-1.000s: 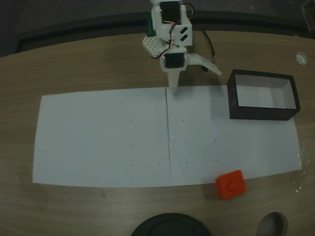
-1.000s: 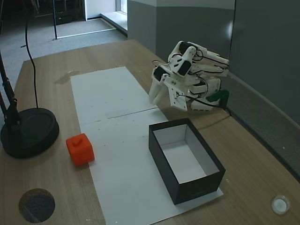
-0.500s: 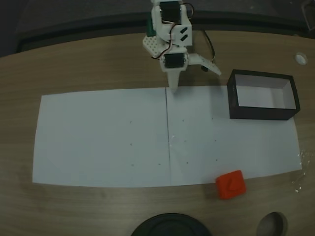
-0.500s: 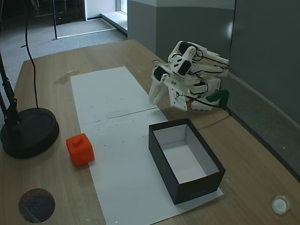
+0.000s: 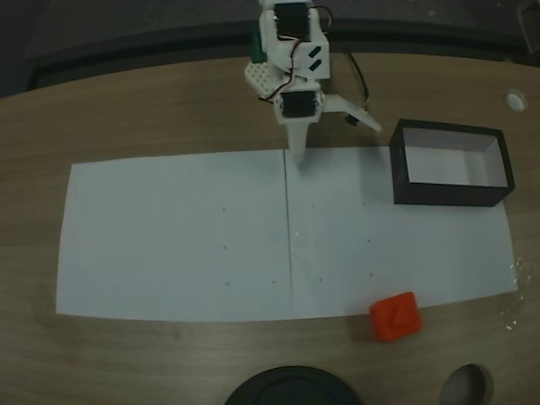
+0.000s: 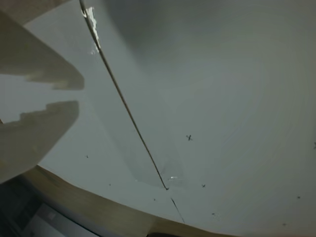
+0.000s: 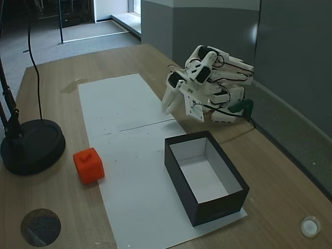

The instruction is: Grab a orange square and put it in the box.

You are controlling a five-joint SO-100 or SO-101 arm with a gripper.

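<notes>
One orange square (image 5: 396, 316) lies at the near edge of the white paper (image 5: 169, 236) in a fixed view from above, half on the wooden table (image 5: 126, 110), well apart from my pincer (image 5: 297, 150), which points down at the paper's far edge. The box (image 5: 451, 196) sits open-topped to the right of the pincer in this view, with nothing in it.

In the wrist view, my two fingers (image 6: 39, 123) enter from the left with only a narrow gap between them, nearly closed and holding nothing, above the seam in the paper (image 6: 222, 74).

In a fixed view from the side, my pincer (image 7: 167, 106) hangs folded close to my base, the square (image 7: 88, 165) near a black round stand (image 7: 31, 148), the box (image 7: 220, 205) nearer the camera. I judge the reach has barely begun: next I must open wide, extend across the paper and come down over the square.
</notes>
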